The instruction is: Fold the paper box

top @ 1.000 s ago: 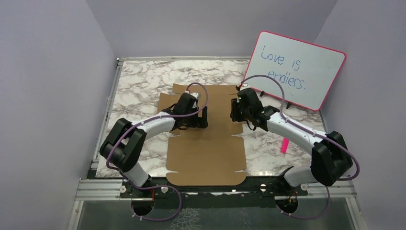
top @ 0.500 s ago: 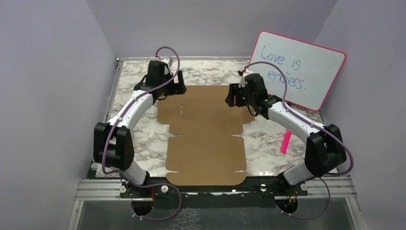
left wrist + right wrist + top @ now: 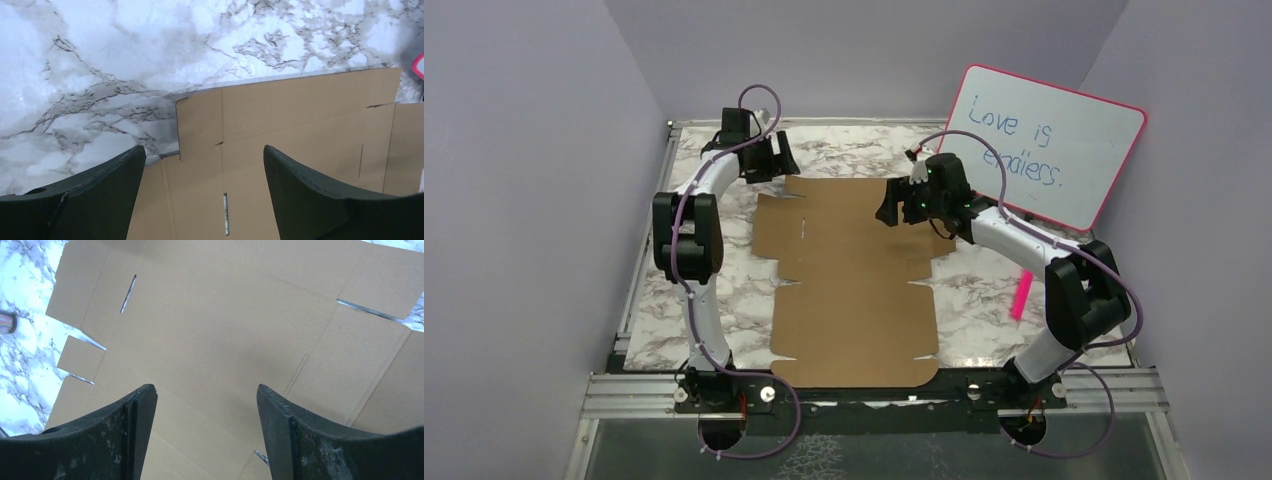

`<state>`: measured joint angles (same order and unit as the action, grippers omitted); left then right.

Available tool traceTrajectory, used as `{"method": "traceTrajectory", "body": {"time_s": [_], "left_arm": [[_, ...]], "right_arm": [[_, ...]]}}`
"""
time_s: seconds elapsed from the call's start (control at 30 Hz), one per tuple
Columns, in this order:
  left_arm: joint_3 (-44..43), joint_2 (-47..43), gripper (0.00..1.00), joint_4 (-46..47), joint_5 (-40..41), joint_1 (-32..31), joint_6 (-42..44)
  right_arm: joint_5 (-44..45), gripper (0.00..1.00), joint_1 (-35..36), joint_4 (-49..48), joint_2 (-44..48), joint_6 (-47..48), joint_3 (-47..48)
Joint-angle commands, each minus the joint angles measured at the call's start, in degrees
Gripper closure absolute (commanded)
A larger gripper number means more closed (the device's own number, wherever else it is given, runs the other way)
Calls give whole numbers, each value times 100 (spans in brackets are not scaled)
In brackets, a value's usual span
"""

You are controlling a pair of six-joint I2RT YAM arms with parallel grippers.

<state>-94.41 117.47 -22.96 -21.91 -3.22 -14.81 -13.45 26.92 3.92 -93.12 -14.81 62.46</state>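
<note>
A robotics lab cell: plain lilac walls (image 3: 524,200) box in a marble-patterned tabletop (image 3: 844,150), silver aluminium rail (image 3: 624,395) at its near edge.

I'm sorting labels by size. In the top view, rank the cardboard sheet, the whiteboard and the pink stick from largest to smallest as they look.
1. cardboard sheet, the largest.
2. whiteboard, somewhat smaller; it stands farther back, so its true size is unsure.
3. pink stick, by far the smallest.
</note>
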Motion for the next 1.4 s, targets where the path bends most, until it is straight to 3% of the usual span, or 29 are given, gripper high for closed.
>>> {"method": "traceTrajectory", "body": {"time_s": [0.0, 0.27, 0.53, 0.73, 1.03, 1.23, 1.37], "left_arm": [[-561, 600, 15, -121, -658, 140, -5], [-988, 1349, 33, -46, -1274, 252, 69], [-1167, 1626, 60, 48, -1515, 252, 335], [-716, 1480, 84, 802, -1838, 245, 297], [757, 607, 93, 2774, -2122, 228, 154], [1683, -19, 94, 3829, -2221, 96, 214], [1974, -299, 94, 4011, -2190, -40, 445]], "right_arm": [[-210, 21, -11, -139, -116, 153, 65], [-243, 17, -11, -469, -146, 241, 4], [-461, 18, -5, -481, -532, 232, 410], [-699, 18, -10, -411, -816, 428, 764], [-931, 17, -11, -407, -1134, 1397, 1333], [-858, 18, -16, 693, -1520, 2470, 2381], [-942, 18, -51, 1055, -1592, 3296, 2701]]}}
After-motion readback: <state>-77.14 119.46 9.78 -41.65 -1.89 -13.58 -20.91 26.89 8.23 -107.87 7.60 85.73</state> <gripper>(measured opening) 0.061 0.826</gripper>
